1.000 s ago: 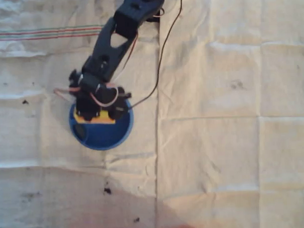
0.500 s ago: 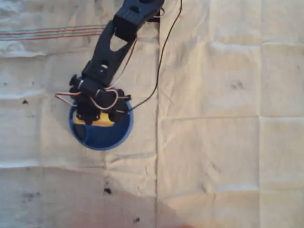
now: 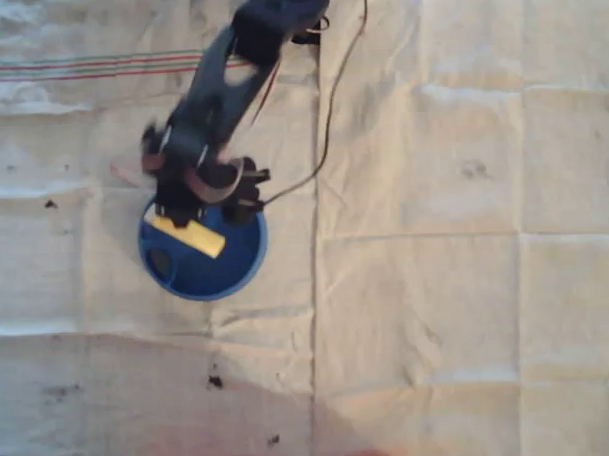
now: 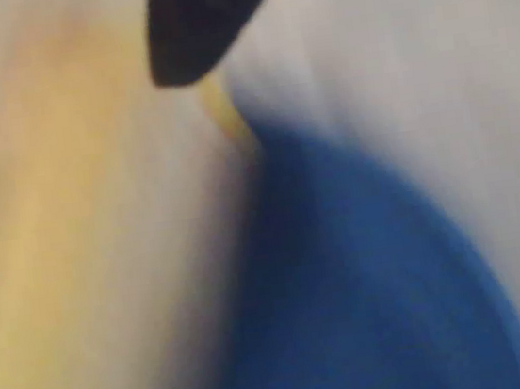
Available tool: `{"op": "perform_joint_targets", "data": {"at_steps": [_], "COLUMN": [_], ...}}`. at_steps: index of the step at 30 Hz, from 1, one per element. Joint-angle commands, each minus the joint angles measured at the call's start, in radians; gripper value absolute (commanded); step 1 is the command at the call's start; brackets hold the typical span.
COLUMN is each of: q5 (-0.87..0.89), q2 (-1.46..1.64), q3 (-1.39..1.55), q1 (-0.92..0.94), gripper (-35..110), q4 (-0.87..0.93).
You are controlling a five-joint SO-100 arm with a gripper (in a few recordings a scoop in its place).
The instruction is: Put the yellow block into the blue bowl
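Inside the blue bowl point(image 3: 211, 276) the yellow block point(image 3: 188, 234) now lies exposed — arm still over the bowl, gripper point(image 3: 198, 197) state unclear — drop looks done.

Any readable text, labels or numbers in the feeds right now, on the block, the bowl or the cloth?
None can be read.
Yellow block: no legible marks.
Blue bowl: plain.
Cloth: coloured stripes and dark specks, no lettering.
The wrist view is too blurred to tell.
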Motion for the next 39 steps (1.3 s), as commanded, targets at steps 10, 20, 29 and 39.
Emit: {"op": "perform_joint_targets", "data": {"at_steps": [10,20,29,39], "q5": [0.095,0.252,0.302,0.298], "q2": [0.431,0.569,0.666,0.953], "q3": [-0.049,-0.046,-0.046,0.356], "q1": [-0.147,-0.350,-0.460,-0.517], "gripper": [0,0,0,0], "q4": [0.006,0.008,0.009,-0.005]}}
